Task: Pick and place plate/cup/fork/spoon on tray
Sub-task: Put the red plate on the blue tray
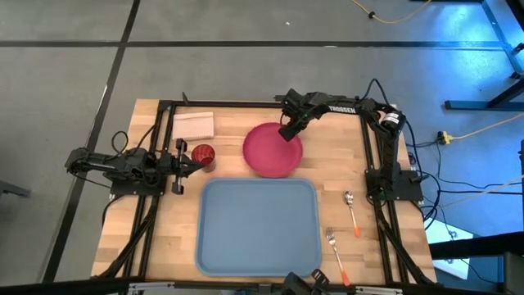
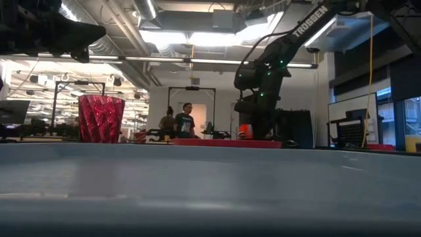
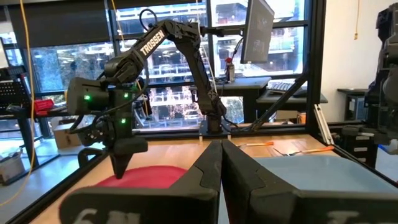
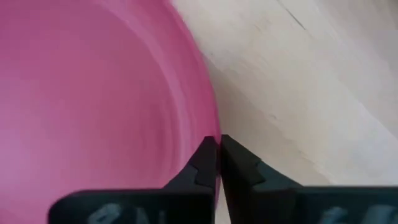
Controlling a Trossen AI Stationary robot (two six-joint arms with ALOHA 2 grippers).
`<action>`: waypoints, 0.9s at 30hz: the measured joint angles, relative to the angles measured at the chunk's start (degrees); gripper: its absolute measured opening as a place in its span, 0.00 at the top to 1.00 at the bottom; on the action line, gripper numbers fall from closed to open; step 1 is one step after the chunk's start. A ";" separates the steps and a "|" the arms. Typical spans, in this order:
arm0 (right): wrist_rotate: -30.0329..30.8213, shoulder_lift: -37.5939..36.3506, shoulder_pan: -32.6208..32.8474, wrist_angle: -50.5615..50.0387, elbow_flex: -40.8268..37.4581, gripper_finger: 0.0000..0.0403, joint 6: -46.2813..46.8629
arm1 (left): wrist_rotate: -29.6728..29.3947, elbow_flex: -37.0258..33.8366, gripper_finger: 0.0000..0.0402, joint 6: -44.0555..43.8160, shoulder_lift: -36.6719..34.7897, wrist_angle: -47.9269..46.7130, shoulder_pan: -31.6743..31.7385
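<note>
The pink-red plate (image 1: 270, 152) lies flat on the table beyond the blue-grey tray (image 1: 258, 225). My right gripper (image 1: 288, 131) is at the plate's far rim, shut on it. The dark red cup (image 1: 203, 156) stands upright on the table left of the plate. My left gripper (image 1: 190, 162) is shut and empty, beside the cup in the high view and raised above it in the low view (image 2: 59, 29). The spoon (image 1: 352, 211) and the fork (image 1: 336, 250) lie on the table right of the tray. My right gripper pinches the plate's rim (image 4: 211, 127) between its two fingers, at the plate's far right side. The fingers come from above, slanting down from the far right. In the low view the plate (image 2: 223, 141) lies level and low over the table.
A pale folded rectangle (image 1: 193, 125) lies at the far left, behind the cup. Dark frame rails (image 1: 246, 104) run along the table's far and side edges. A person (image 2: 184, 122) stands in the room far behind the table.
</note>
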 joint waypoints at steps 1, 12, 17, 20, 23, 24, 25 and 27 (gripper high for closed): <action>0.02 0.00 0.00 0.28 0.00 0.97 -0.11 | -0.01 0.02 1.00 0.00 -0.01 0.00 0.00; 0.74 0.13 -0.72 -1.46 10.70 0.98 -2.93 | -0.15 0.00 1.00 0.00 -0.01 0.00 -0.02; 0.60 0.13 -0.23 -12.56 19.26 0.98 -6.07 | -0.15 0.01 1.00 0.00 0.00 0.00 -0.01; 0.50 0.13 0.91 -21.48 23.71 0.98 -8.32 | -0.15 0.01 1.00 0.01 0.00 -0.01 -0.01; -0.21 0.13 2.54 -28.54 26.88 0.98 -9.95 | -0.15 0.00 1.00 0.02 0.00 -0.04 -0.02; -0.65 0.11 3.21 -30.58 27.56 0.98 -10.44 | -0.15 0.01 1.00 0.02 -0.01 -0.09 -0.01; -1.36 0.11 3.98 -32.66 28.09 0.98 -11.14 | -0.15 0.00 1.00 0.02 0.00 -0.17 -0.02; -3.14 0.11 5.92 -35.25 28.41 0.98 -11.76 | -0.15 0.00 1.00 0.02 -0.01 -0.20 -0.02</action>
